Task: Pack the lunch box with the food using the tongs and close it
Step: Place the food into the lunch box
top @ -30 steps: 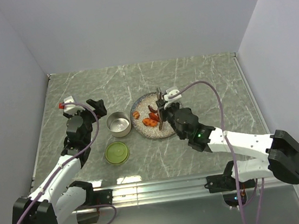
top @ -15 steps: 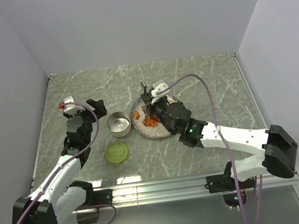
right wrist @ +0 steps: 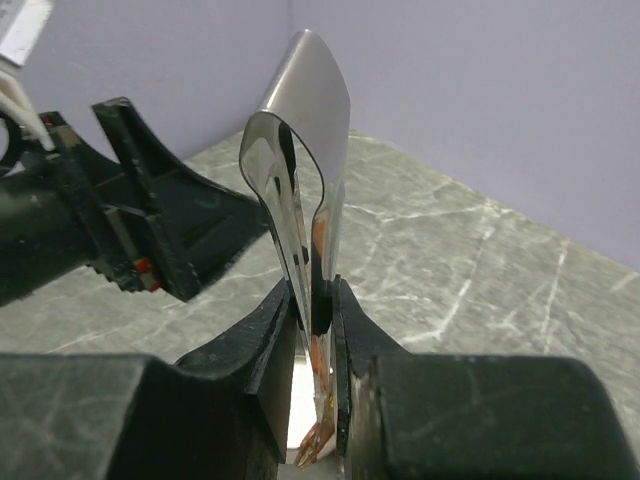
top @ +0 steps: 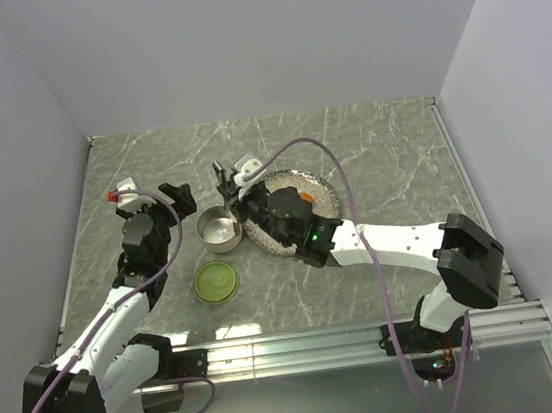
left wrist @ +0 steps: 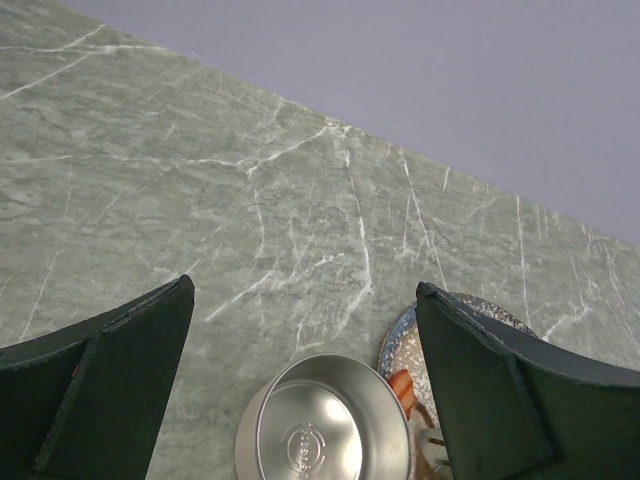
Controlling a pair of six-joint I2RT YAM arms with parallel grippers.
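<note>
The lunch box, a small shiny steel tin, stands open, with its olive-green lid flat on the table in front of it. My right gripper is at the tin's right rim, shut on the grey tongs, whose joined end sticks up. In the right wrist view the gripper squeezes the tongs, and an orange food chunk is pinched between their tips over bright steel. My left gripper is open just left of the tin. Its wrist view shows the gripper open above the empty tin.
The speckled grey plate lies right of the tin, mostly covered by my right arm. An orange-red piece lies on the plate's edge. Grey walls close the table at the back and sides.
My right arm has swung left from over the plate to the tin's rim, carrying the tongs. The left arm has stayed still.
</note>
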